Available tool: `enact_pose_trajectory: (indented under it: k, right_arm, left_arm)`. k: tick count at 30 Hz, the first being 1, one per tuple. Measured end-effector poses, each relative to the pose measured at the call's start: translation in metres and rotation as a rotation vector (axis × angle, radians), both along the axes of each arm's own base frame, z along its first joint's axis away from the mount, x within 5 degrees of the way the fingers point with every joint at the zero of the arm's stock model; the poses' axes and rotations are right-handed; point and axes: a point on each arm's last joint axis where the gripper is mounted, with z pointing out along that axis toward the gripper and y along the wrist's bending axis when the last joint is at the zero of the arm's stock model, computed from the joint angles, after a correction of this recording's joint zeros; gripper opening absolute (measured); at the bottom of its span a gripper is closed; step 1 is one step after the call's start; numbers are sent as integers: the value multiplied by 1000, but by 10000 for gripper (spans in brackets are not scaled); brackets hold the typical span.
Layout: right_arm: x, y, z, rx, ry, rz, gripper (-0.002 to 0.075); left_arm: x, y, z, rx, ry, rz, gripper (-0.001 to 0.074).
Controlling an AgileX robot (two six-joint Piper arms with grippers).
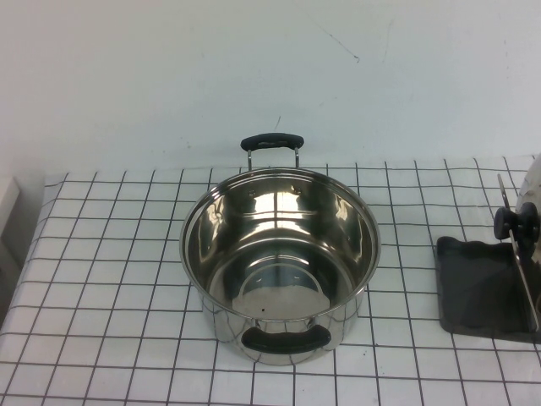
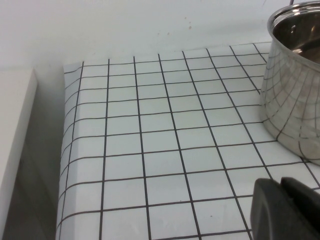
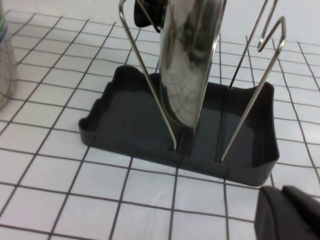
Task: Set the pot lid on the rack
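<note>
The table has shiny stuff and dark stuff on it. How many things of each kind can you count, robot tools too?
Steel pot: 1
Pot lid, standing upright in the rack: 1
Rack, wire rods on a dark grey tray: 1
Robot tools: 2, the left tool above the table beside the pot, the right tool just in front of the rack
Total: 5

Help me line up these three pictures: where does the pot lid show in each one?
High view: the pot lid stands on edge at the far right, in the rack, black knob toward the pot.
Left wrist view: not in it; only the pot and the left hand.
Right wrist view: top centre, upright between the rack's wire rods, above the right hand.
Shared landmark: the grid-patterned tabletop.
</note>
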Motion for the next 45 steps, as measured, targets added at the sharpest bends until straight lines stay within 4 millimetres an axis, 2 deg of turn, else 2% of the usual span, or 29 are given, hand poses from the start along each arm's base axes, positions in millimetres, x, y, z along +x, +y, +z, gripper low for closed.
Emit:
enact_pose_trajectory:
  k: [7,31,36,40,45]
  right_arm:
    - [0,0,0,136,6,-49,-2]
    - [0,0,0,154,7,-55,-2]
    - [0,0,0,154,7,-55,-2]
    - [0,0,0,154,7,-53,-2]
    - [0,0,0,154,7,-53,-2]
  left_arm:
    - [0,0,0,0,0,0,-2]
    - [0,0,0,8,-2,2,-2]
    - [5,2,-13,46,-29,28,-2]
    - [10,6,-31,52,-37,121,-2]
    - [11,12,-35,41,-24,238,-2]
